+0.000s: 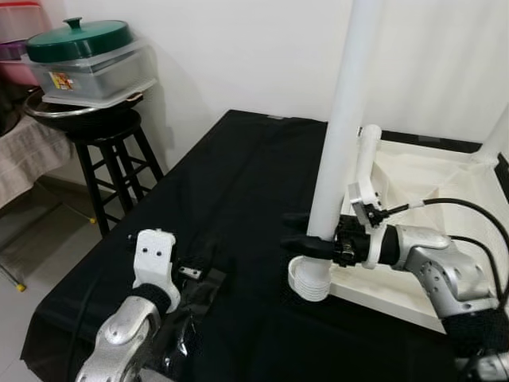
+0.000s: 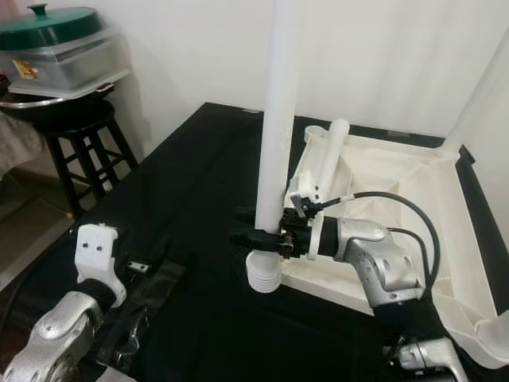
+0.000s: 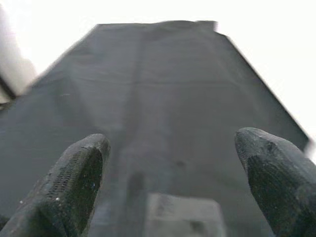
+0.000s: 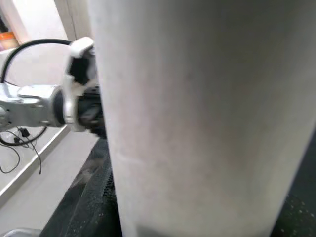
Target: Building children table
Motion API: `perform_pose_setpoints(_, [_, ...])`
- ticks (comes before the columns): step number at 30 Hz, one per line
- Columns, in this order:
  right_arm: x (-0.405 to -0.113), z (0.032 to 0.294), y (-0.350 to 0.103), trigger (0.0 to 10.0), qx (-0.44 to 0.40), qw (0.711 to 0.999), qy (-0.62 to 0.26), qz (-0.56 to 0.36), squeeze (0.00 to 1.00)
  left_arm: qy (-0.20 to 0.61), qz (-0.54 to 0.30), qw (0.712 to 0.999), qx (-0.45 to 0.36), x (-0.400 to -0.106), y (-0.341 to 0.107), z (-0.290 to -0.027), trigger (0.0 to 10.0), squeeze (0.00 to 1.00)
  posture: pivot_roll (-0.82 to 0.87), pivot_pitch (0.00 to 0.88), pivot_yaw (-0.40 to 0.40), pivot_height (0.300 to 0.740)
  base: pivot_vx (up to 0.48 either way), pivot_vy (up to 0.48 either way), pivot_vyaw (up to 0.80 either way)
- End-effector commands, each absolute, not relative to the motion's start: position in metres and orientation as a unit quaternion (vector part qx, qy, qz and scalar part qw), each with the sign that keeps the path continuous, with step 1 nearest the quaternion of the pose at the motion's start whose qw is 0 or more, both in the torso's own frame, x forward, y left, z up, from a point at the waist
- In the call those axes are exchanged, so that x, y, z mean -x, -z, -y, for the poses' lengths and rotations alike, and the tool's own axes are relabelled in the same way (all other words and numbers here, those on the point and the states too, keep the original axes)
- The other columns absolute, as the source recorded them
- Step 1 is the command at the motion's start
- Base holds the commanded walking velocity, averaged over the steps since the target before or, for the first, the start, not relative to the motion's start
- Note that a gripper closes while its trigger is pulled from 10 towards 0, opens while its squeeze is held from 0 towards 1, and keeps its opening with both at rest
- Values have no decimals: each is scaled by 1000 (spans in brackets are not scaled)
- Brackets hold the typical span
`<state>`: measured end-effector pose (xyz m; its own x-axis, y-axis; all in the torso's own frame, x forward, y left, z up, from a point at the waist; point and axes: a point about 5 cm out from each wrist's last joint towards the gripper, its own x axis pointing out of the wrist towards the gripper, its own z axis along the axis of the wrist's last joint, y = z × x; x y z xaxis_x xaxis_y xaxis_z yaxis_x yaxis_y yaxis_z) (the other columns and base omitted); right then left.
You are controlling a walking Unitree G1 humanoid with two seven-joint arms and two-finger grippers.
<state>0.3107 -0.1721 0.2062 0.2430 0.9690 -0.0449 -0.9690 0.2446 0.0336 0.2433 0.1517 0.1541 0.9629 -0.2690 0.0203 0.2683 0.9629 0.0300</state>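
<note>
Left eye view: upturned white tabletop [image 1: 445, 179] lying on a black cloth [image 1: 231, 199], smooth plastic with a raised rim. One round white leg [image 1: 343, 119] standing upright at the near corner, ribbed collar at its foot; right gripper [image 1: 306, 239] clamped around it low down, black fingers either side. A shorter leg [image 1: 366, 155] just behind. Left gripper [image 1: 191, 274] low over the cloth, holding nothing. Off to the side, a black wooden stool [image 1: 111, 155] bearing a green-lidded container [image 1: 83, 56].

Right eye view: same scene; another leg [image 2: 477, 95] rising at the far corner. Judged partway done, with legs still to seat and the table to turn upright.

Left wrist view: two textured black fingertips [image 3: 69, 182] spread wide above matte cloth.

Right wrist view: smooth, matte white tube close up, gripped.
</note>
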Motion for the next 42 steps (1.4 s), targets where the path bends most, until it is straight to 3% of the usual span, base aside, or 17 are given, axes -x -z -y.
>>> perform_pose_setpoints(1, [-311, 170, -209, 10000, 11, 782, -623, -21, 0, 147, 7, 989, -19, -240, -154, -151, 10000, 0, 6, 154, 17, 740, 0, 0, 0])
perform_pose_setpoints(16, [-331, 165, -225, 10000, 58, 749, -660, -14, 0, 265, 32, 963, -21, -201, -174, -141, 10000, 0, 55, 277, 7, 740, 0, 0, 0])
perform_pose_setpoints(29, [-337, 159, -223, 10000, 54, 738, -673, 9, 0, 287, 18, 958, -23, -184, -178, -142, 10000, 0, 84, 322, 5, 740, 0, 0, 0])
perform_pose_setpoints(35, [-338, 152, -220, 10000, 86, 730, -677, 29, 0, 286, 11, 958, -24, -179, -180, -144, 10000, 0, 96, 331, 5, 740, 0, 0, 0])
perform_pose_setpoints(39, [-332, 153, -213, 10000, 126, 705, -698, 20, 0, 285, 3, 958, -22, -176, -180, -147, 10000, 0, 98, 344, 6, 740, 0, 0, 0])
perform_pose_setpoints(42, [-332, 156, -210, 10000, 140, 707, -693, 19, 0, 286, -1, 958, -21, -174, -180, -147, 10000, 0, 103, 352, 12, 740, 0, 0, 0])
